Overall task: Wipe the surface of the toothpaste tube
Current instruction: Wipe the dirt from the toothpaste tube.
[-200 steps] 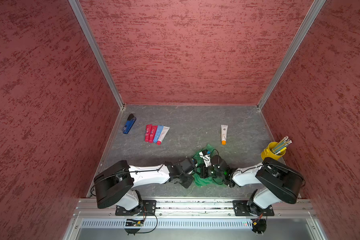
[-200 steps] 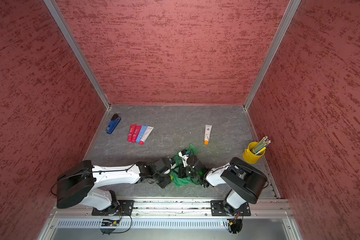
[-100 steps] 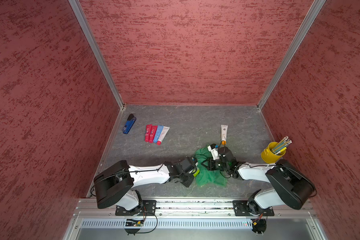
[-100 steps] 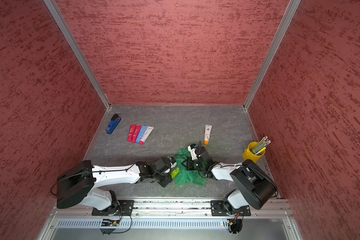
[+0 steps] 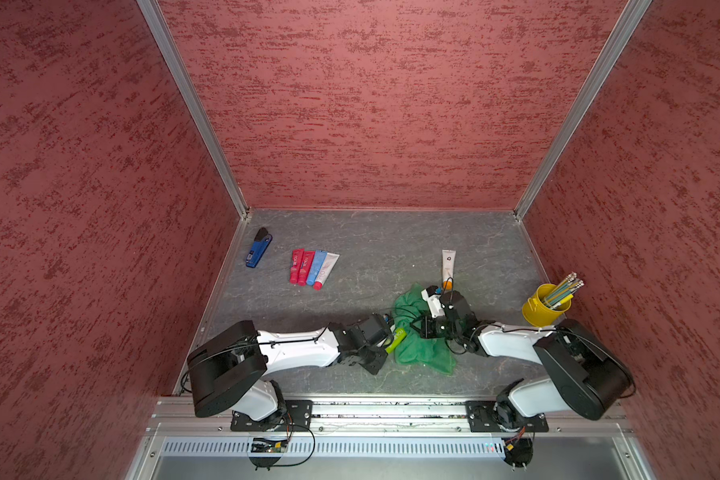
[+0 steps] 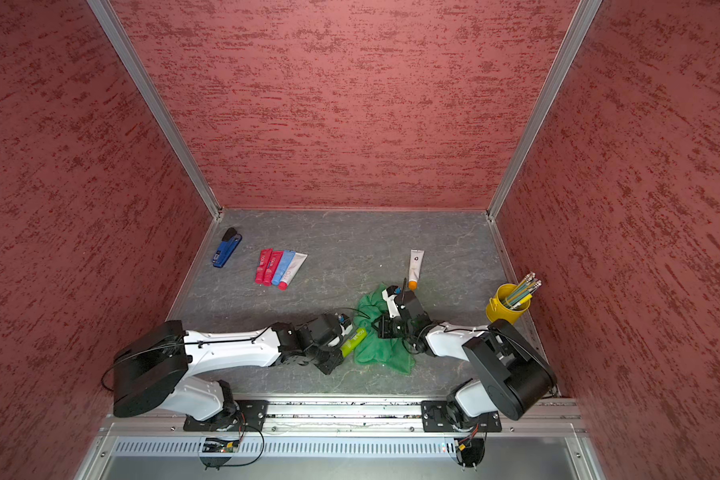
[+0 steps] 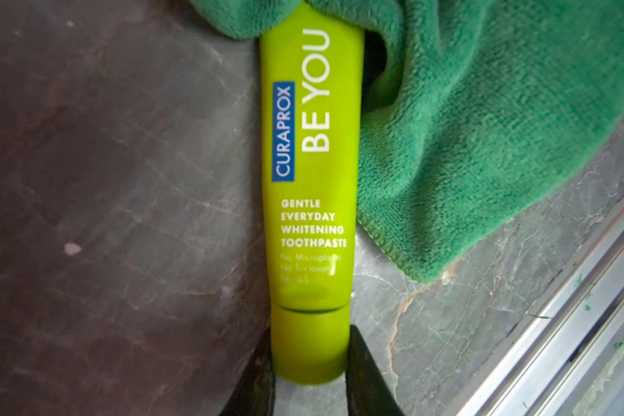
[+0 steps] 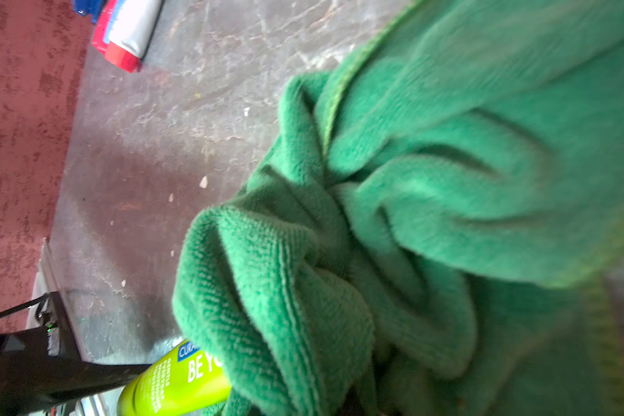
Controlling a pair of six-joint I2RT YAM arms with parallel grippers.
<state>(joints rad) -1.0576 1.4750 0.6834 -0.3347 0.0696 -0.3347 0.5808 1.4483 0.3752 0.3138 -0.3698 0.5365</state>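
A lime-green toothpaste tube (image 7: 310,180) lies low over the grey floor. My left gripper (image 7: 308,360) is shut on its cap, one black finger (image 7: 364,378) on each side. In both top views the tube (image 5: 395,338) (image 6: 353,341) sticks out of the left gripper (image 5: 385,347) toward a green cloth (image 5: 420,353) (image 6: 379,351). The cloth's edge drapes over the tube's far end (image 8: 173,381). My right gripper (image 5: 425,328) is shut on the bunched cloth (image 8: 411,216), which hides its jaws in the right wrist view.
Several red, blue and white tubes (image 5: 312,268) lie in a row at the back left, beside a blue stapler (image 5: 258,252). A white tube with an orange cap (image 5: 448,266) lies just behind the right gripper. A yellow cup of pencils (image 5: 545,309) stands at the right wall.
My right gripper has dragged the cloth back and to the right along the tube, baring most of its labelled side. The left arm has kept still with the tube.
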